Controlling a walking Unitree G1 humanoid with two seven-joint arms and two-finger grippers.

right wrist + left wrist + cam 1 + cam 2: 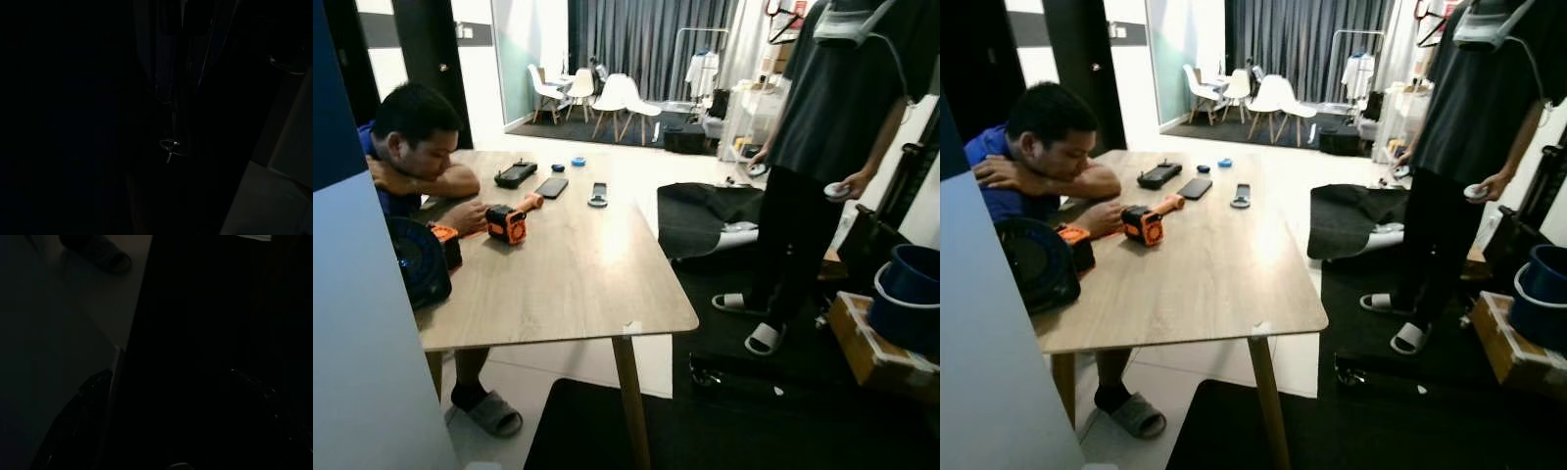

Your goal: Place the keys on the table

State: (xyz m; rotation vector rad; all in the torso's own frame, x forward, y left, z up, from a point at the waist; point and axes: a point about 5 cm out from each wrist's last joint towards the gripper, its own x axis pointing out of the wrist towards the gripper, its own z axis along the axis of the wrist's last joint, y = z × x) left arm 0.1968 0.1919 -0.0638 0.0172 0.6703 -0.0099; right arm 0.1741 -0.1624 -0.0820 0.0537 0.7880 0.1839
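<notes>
I'm looking down at the wooden table [578,284] from a short way off. R wrist cam is nearly black, but a small metal ring w/ a thin glinting bit, prob the keys [168,145], hangs from the right gripper [172,98]; fingers look pinched on it, though it's too dark to be sure. Left gripper [171,421]: two finger outlines apart, nothing between, so released.

Handling guess: keys are light, hard, jangly, and swing on the ring. Grip by the ring is fine; set down low so they don't skid on the smooth top.

Count on table: 1 orange-black tool [509,221], 1 black controller [515,174], 1 phone [551,187], 1 remote [598,194], 2 blue round things [578,162]. 2 people: one seated person [416,157] leaning on the table, one standing person [832,147] to the right.
</notes>
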